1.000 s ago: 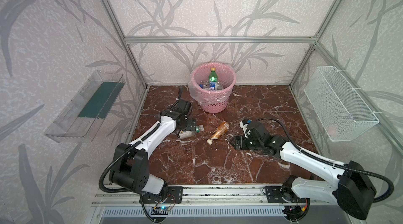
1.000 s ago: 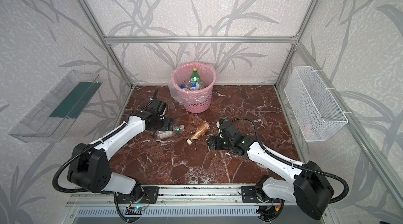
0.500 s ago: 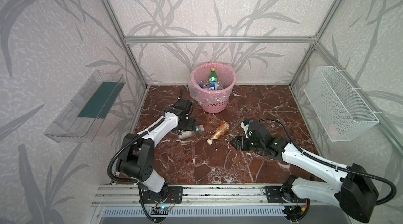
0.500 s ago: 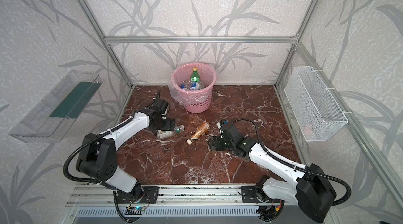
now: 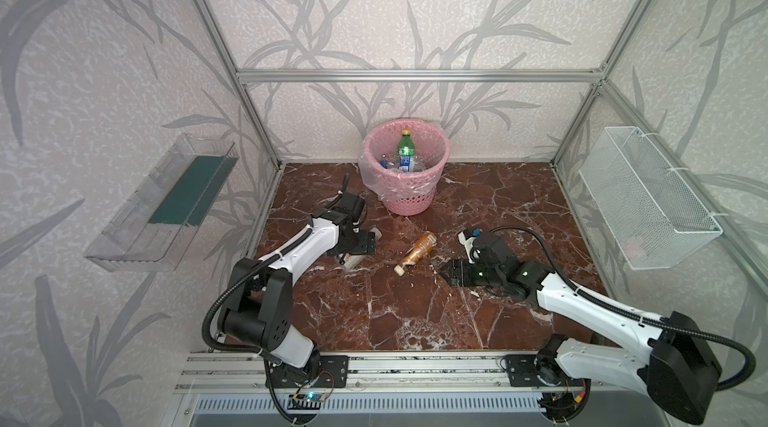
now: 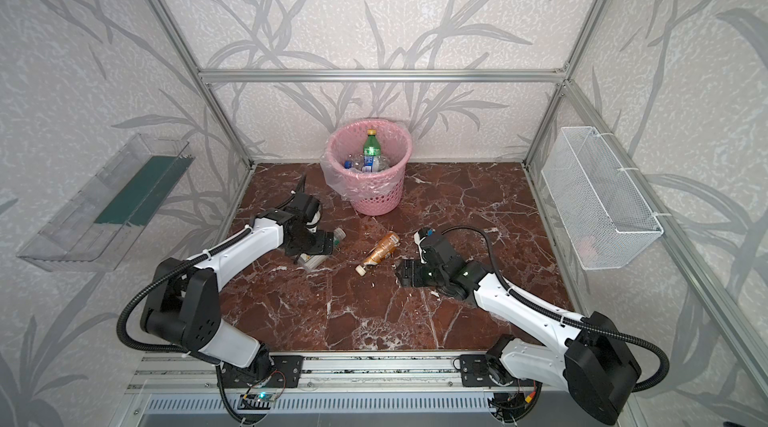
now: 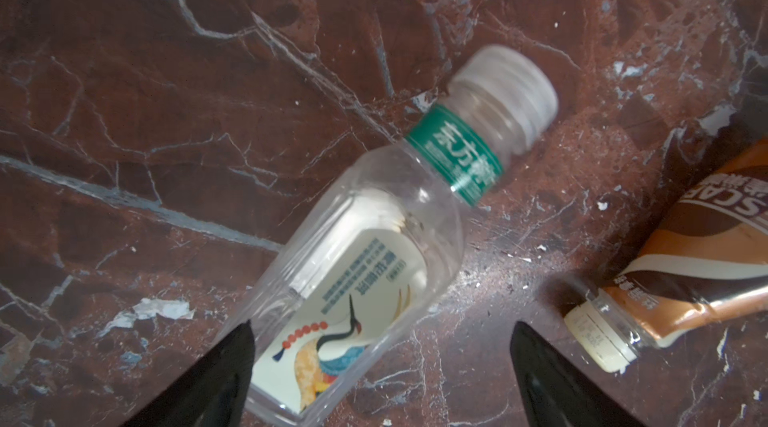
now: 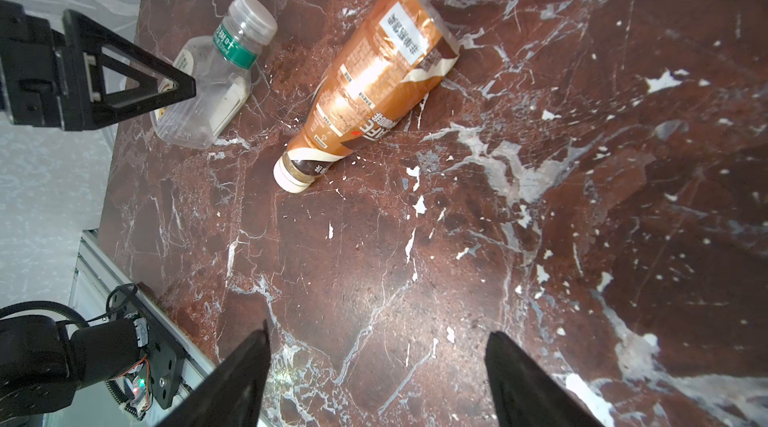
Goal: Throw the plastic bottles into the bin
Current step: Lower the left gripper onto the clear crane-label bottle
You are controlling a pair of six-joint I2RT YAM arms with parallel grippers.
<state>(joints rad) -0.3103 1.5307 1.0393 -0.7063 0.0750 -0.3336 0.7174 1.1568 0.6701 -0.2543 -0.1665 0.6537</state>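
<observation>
Closest to the front edge of the marble worktop (image 5: 374,321), right of the middle: the right gripper (image 8: 376,362), low over bare stone. Spread wide, nothing between the fingers. Faces the brown bottle (image 5: 417,252) but stands apart from it.

Just beyond, near the middle of the worktop: that brown bottle, in a coffee-coloured wrapper, flat on its side. White cap toward the front edge, base toward the back. Touched by neither gripper.

To its left, toward the left edge: a clear bottle (image 7: 353,279) with a white picture label and a green neck band, also flat on its side. Cap toward the back, base toward the front. Near the brown bottle, not touching it.

Over that clear bottle's base end: the left gripper (image 7: 382,346). Open wide, one finger on each side of the body; one fingertip right at the bottle's edge, the other well off it. Not clamped.

Farthest, at the middle of the back edge: the pink bin (image 5: 409,200) with its clear liner. Inside, a green bottle (image 5: 404,146) upright against the far wall, and several clear bottles (image 5: 417,164) lying lower.

On the side walls, off the worktop: a clear tray (image 5: 166,204) on the left, a white wire basket (image 5: 648,204) on the right.
</observation>
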